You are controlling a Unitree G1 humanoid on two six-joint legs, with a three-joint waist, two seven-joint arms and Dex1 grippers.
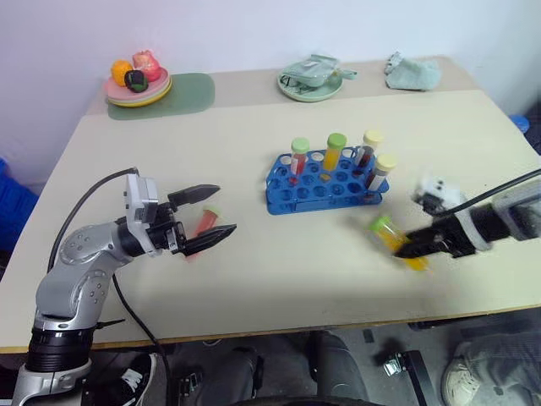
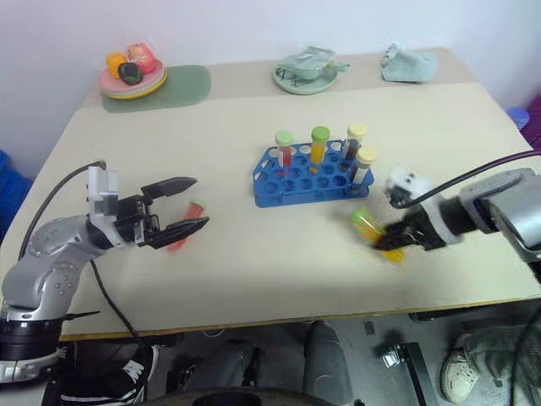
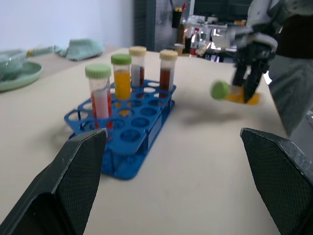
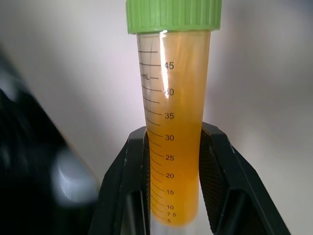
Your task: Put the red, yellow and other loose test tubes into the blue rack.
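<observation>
The blue rack (image 1: 325,184) stands mid-table with several capped test tubes upright in it: a red one (image 1: 298,157), a yellow-orange one (image 1: 335,152) and two dark ones (image 1: 369,145). To its right, a little above the table, my right gripper (image 1: 406,249) is shut on a tilted yellow-orange test tube with a green cap (image 1: 388,231); the right wrist view shows that tube (image 4: 173,137) clamped between both fingers. My left gripper (image 1: 225,210) hovers open on the left. A red test tube (image 1: 199,228) lies on the table under its fingers (image 3: 73,176), not held.
A plate of toy fruit (image 1: 138,85) on a green mat sits at the back left. A pale green dish (image 1: 311,82) and a crumpled cloth (image 1: 412,74) lie along the back edge. Bare tabletop (image 1: 304,262) stretches between the rack and the front edge.
</observation>
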